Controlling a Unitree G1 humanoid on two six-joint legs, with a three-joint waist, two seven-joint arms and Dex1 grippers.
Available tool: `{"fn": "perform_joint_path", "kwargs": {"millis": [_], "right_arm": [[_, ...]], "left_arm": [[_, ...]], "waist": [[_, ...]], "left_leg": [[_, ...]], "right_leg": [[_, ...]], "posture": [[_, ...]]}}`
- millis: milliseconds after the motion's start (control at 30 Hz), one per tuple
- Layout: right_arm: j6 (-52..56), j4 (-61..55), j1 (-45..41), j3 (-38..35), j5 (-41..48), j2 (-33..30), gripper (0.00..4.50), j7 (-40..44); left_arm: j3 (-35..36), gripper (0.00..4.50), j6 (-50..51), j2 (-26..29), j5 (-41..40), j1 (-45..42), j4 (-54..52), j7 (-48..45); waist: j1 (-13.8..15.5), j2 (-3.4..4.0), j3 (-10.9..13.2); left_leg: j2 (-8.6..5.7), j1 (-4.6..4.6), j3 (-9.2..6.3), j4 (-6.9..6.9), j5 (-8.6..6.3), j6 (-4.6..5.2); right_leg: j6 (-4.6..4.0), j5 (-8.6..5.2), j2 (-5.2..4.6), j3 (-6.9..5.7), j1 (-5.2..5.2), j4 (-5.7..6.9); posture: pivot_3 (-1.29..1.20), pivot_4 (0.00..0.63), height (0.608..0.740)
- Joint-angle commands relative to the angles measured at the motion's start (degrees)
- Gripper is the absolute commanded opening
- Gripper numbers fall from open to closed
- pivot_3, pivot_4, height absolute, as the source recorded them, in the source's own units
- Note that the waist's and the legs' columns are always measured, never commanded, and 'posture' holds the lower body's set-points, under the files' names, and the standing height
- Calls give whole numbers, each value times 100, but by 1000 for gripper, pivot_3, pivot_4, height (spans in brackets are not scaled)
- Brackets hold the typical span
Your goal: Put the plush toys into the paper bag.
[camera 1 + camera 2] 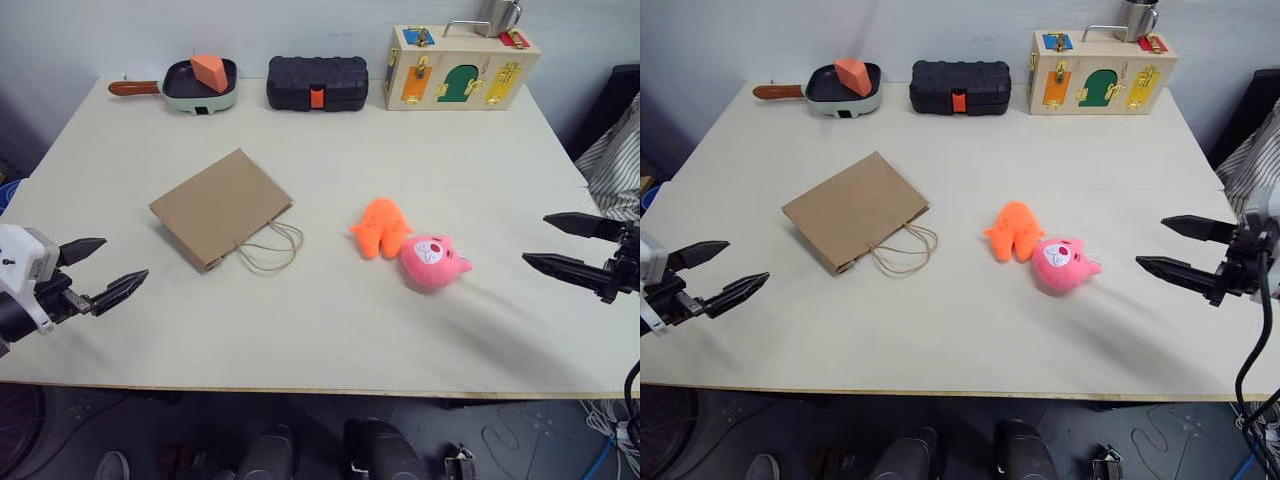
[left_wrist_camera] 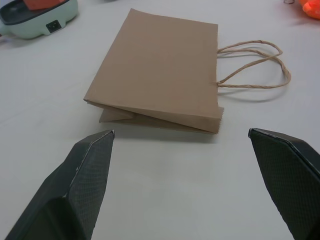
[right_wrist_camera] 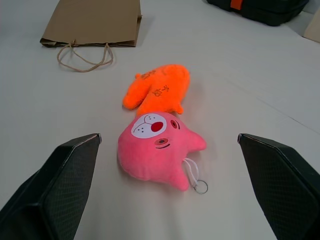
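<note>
In the left eye view, the left gripper (image 1: pixel 112 266) sits nearest, at the left edge over the pale worktop (image 1: pixel 330 330), its two black fingers spread with the jaws open and empty; the right gripper (image 1: pixel 560 244) hangs at the right edge, jaws likewise open and empty. The flat brown kraft paper bag (image 1: pixel 220 205) lies on its side left of centre, its tan twine loop handles (image 1: pixel 270 247) trailing toward the near edge. The bright orange plush toy with stubby limbs (image 1: pixel 381 226) lies right of centre, and the round pink plush toy with a white face patch (image 1: pixel 432 262) rests against it on the side nearer the right gripper. Both toys are outside the bag and well apart from it. Along the far edge stand a mint-green pan with a brown handle (image 1: pixel 190 90) holding an orange wedge-shaped block (image 1: pixel 210 71), a black plastic case with an orange latch (image 1: pixel 317 83), and a wooden latch board with coloured doors (image 1: pixel 462 68) carrying a metal cup (image 1: pixel 498 15). The right eye view repeats this arrangement. In the left wrist view, the open fingers frame the bag, which lies folded flat ahead with its handles on the worktop. In the right wrist view, the open fingers frame the pink toy, face up with a small metal ring (image 3: pixel 201 187) on a white loop; the orange toy touches it beyond, and the bag lies farther off.
</note>
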Motion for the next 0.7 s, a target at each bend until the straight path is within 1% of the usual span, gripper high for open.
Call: {"fn": "perform_joint_path", "kwargs": {"millis": [33,400,700], "right_arm": [[-98,-86,-66,-160,108,-81,4477,78],[-285,-100,70,-197,-42,-64,4477,76],[-370,-178,302,-273,-62,-90,4477,84]], "left_arm": [[153,4500,2,11,-150,-115,-149,71],[58,4500,92,16,-85,28,-215,51],[-60,4500,184,195,3,-183,81,47]], "waist": [[2,0,0],[1,0,0],[2,0,0]], "left_leg": [[0,0,0,0,0,0],[0,1,1,0,0,0],[0,1,1,1,0,0]], "right_leg": [[0,0,0,1,0,0],[0,0,0,1,0,0],[0,0,0,1,0,1]], "posture": [[0,150,740],[0,150,740],[0,150,740]]}}
